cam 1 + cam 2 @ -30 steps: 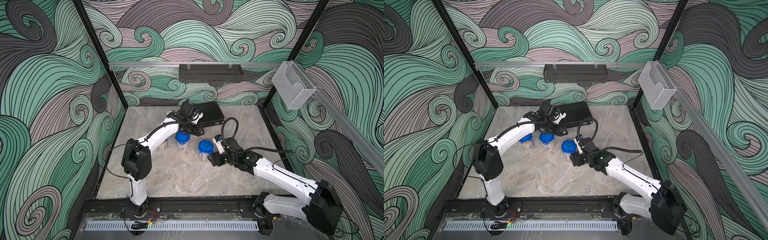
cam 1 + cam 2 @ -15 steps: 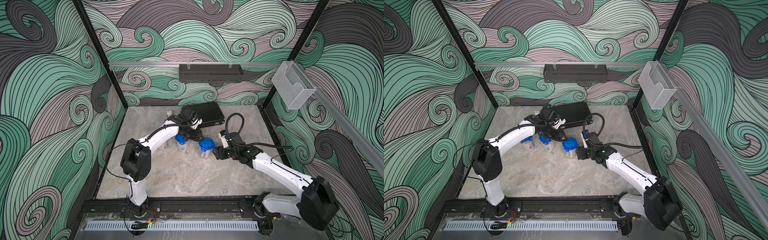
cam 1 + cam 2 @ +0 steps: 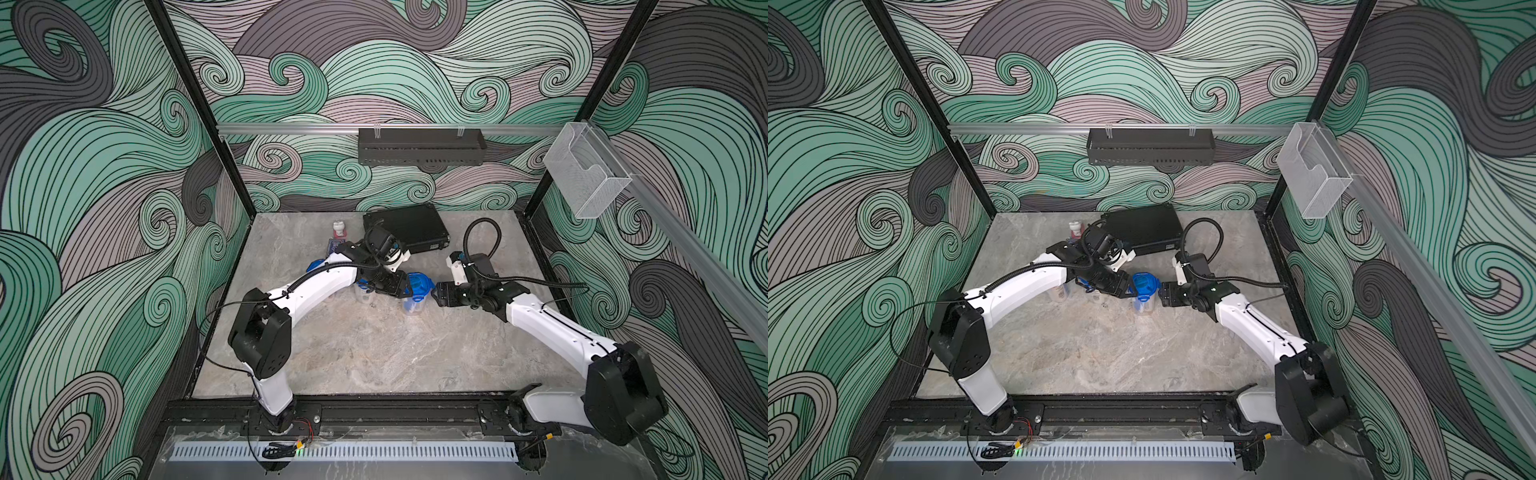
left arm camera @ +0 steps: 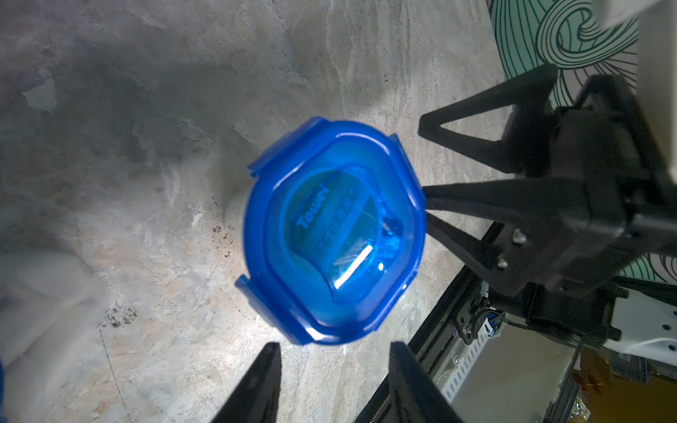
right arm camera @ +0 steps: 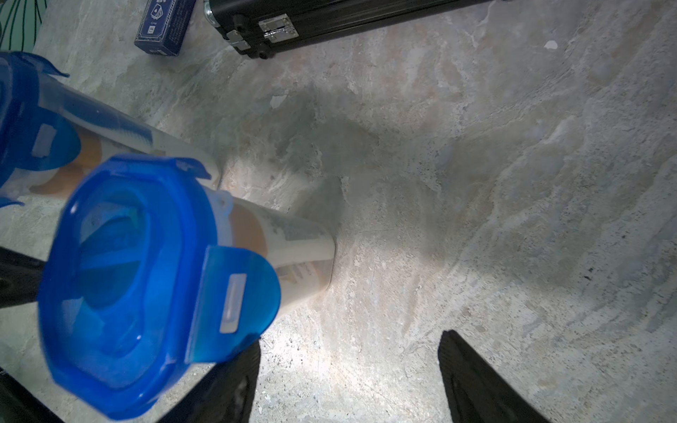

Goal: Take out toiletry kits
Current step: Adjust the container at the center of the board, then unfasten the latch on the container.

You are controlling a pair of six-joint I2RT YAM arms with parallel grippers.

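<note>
A clear tumbler with a blue clip-tab lid stands upright on the stone table between my two grippers. My left gripper hangs open just left of it, and the lid lies beyond its fingertips, not between them. My right gripper is open on the tumbler's right, with only bare table between its fingers. That tumbler stands beside one finger. A second tumbler is partly hidden under my left arm. A third blue lid shows behind that arm.
A closed black ribbed briefcase lies at the back of the table. A small dark-blue card box and a small white-and-red item sit to its left. Black frame posts and a front rail edge the table.
My left gripper has come forward from the briefcase to the tumbler's left side. My right gripper has moved a little back and to the right, still on the tumbler's right. The tumbler has shifted a little back and to the right.
</note>
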